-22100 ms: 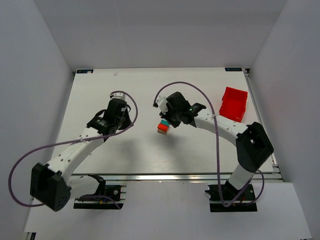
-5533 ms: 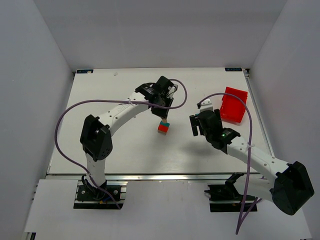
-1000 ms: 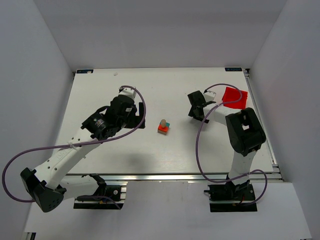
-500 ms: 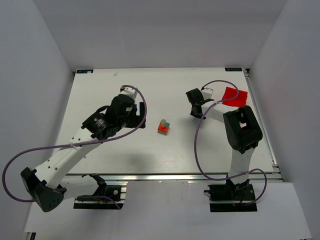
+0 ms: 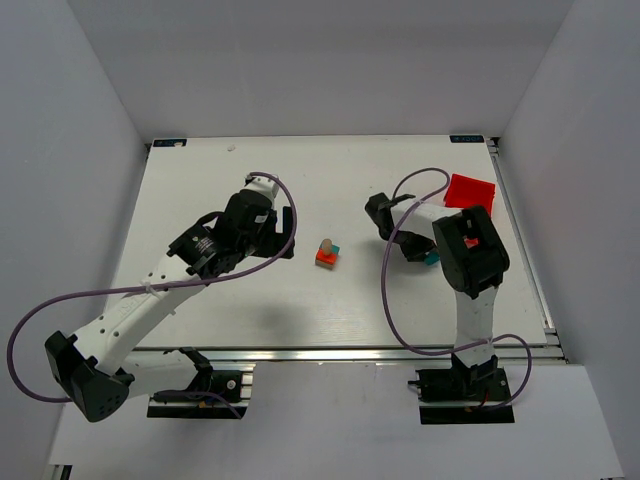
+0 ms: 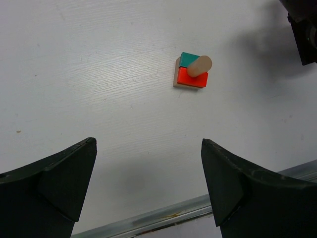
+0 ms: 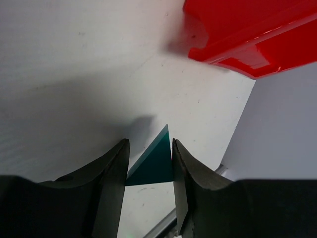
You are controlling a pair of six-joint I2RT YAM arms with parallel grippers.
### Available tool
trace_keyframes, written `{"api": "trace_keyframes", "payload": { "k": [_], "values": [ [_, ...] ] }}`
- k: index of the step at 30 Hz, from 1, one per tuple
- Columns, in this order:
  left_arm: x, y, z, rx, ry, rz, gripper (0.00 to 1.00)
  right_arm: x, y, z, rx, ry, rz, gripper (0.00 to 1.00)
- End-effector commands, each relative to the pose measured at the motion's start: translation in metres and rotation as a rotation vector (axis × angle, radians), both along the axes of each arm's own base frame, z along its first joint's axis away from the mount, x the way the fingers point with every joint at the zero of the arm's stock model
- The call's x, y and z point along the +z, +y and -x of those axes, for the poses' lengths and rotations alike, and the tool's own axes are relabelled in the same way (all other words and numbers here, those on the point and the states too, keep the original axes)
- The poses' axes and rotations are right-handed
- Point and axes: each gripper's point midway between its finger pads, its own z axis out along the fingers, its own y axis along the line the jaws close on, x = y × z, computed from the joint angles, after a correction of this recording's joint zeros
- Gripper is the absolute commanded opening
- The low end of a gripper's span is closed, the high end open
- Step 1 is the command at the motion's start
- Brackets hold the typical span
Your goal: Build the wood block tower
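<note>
The wood block tower (image 5: 325, 252) stands mid-table: a tan cube at the bottom, a red block (image 6: 192, 78) and a teal block (image 6: 188, 59) on it, and a tan cylinder (image 6: 199, 66) on top. My left gripper (image 6: 148, 144) hovers open and empty to the tower's left, well apart from it. The right gripper (image 7: 149, 144) is shut on a teal wedge (image 7: 153, 166), held off the table between both fingers. In the top view that wedge (image 5: 432, 258) shows right of the tower, under the folded right arm.
A red plastic bin (image 5: 470, 190) sits at the back right, close behind the right gripper and large in the right wrist view (image 7: 247, 34). The table's metal front rail (image 6: 163, 215) runs below the left fingers. Purple cables loop off both arms.
The right gripper has closed on the teal wedge and its wrist has swung from beside the tower toward the bin. The left gripper has opened and risen.
</note>
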Motion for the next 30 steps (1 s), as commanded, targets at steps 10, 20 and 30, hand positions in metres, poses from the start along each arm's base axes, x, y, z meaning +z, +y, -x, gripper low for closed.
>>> {"api": "trace_keyframes", "payload": {
  "k": [10, 20, 30],
  "values": [
    [0.006, 0.004, 0.004, -0.002, -0.024, 0.018, 0.96, -0.028, 0.064, -0.004, 0.152, 0.113, -0.326, 0.60],
    [0.000, 0.002, 0.003, -0.005, -0.012, 0.009, 0.97, -0.008, 0.094, -0.022, 0.185, -0.018, -0.521, 0.68],
    [0.002, -0.001, 0.004, -0.023, -0.013, 0.019, 0.98, 0.025, 0.048, 0.004, -0.030, -0.261, -0.550, 0.73]
  ]
}}
